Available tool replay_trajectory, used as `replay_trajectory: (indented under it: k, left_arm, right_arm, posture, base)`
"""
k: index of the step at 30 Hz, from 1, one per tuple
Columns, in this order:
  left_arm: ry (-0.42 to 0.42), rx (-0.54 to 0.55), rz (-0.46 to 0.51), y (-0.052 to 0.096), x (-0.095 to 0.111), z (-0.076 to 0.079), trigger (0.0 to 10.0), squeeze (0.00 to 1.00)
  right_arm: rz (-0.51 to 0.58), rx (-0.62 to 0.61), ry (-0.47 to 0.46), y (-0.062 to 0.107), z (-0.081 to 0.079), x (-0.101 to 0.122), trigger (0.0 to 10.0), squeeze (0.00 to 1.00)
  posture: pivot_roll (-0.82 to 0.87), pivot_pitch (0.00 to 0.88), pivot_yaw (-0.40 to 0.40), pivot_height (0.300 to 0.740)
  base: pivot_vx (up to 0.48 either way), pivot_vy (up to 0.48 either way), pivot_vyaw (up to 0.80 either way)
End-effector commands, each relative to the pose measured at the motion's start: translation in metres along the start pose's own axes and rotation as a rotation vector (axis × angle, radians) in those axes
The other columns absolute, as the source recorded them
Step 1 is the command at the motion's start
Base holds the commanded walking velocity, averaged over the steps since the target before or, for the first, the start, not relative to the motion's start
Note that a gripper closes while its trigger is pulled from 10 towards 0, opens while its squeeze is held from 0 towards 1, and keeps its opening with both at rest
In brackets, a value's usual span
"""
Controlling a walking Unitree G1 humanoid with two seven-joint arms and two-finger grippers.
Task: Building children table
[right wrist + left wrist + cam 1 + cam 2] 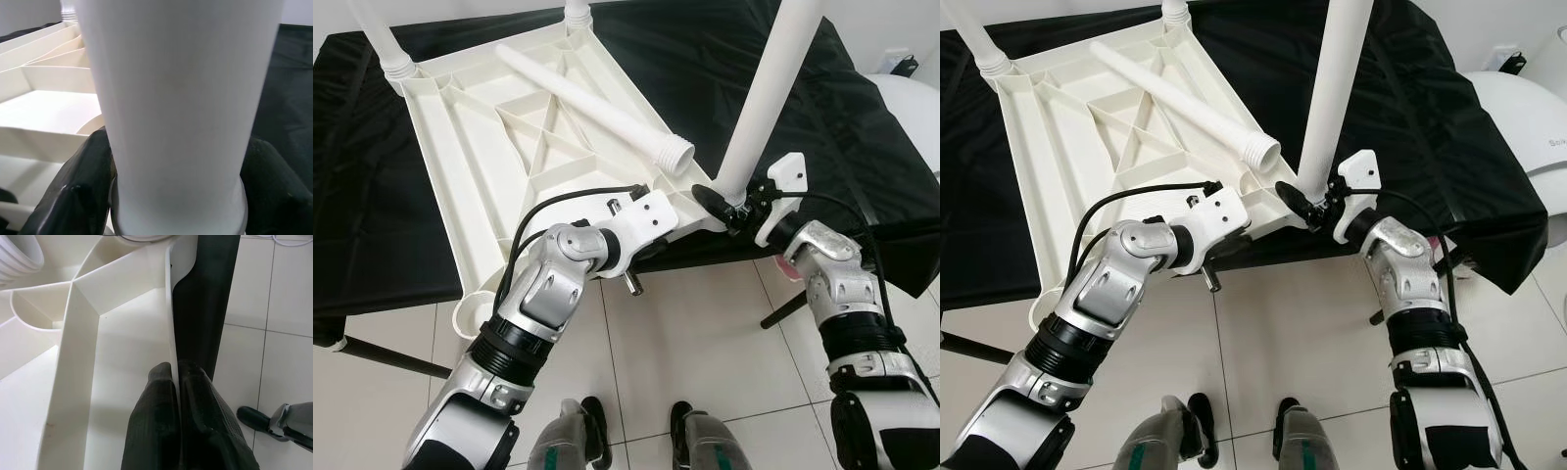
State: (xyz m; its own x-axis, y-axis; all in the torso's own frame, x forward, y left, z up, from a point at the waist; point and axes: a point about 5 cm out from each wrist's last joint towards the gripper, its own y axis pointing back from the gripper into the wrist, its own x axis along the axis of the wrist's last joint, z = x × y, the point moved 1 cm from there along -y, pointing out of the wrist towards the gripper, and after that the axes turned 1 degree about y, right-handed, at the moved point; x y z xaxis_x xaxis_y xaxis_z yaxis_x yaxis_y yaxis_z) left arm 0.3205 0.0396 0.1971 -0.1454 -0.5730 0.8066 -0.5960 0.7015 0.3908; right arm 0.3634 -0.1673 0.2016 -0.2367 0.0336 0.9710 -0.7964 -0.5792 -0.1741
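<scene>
While upright, leg (773,93) within right hand (732,203)

Black cloth (862,127) over work surface — white tile floor (705,343) below, white rounded obj (1528,108) beside.

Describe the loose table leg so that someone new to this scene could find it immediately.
Find the white tabletop, turned upside down on the black cloth. Across its ribbed underside lies a white table leg, its threaded end pointing toward the right hand. The other legs stand upright at the corners; this one lies flat, unattached.
</scene>
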Motion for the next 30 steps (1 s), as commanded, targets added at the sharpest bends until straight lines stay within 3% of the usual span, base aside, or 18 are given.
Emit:
replay_trajectory:
  k: [1,17,21,30]
  left_arm:
    - [-0.033,0.069,0.008,0.002,0.006,-0.004,10.0,0.00]
    - [-0.031,0.071,0.005,0.004,0.006,-0.005,10.0,0.00]
    - [-0.033,0.071,0.004,0.005,0.006,-0.006,10.0,0.00]
    - [-0.033,0.069,0.002,0.006,0.006,-0.006,10.0,0.00]
  right_arm:
    - [0.051,-0.022,0.014,-0.002,-0.002,0.010,10.0,0.00]
    - [0.069,-0.130,-0.019,-0.001,-0.022,0.006,10.0,0.00]
    - [0.086,-0.181,-0.054,-0.003,-0.040,0.005,10.0,0.00]
    - [0.089,-0.231,-0.079,-0.006,-0.054,0.002,10.0,0.00]
  posture:
    - [-0.12,0.231,0.047,0.740]
    - [-0.12,0.235,0.051,0.740]
    - [-0.12,0.235,0.058,0.740]
    - [-0.11,0.232,0.060,0.740]
  base:
    - [0.000,0.000,0.00]
    - [0.000,0.000,0.00]
    - [0.000,0.000,0.00]
    - [0.000,0.000,0.00]
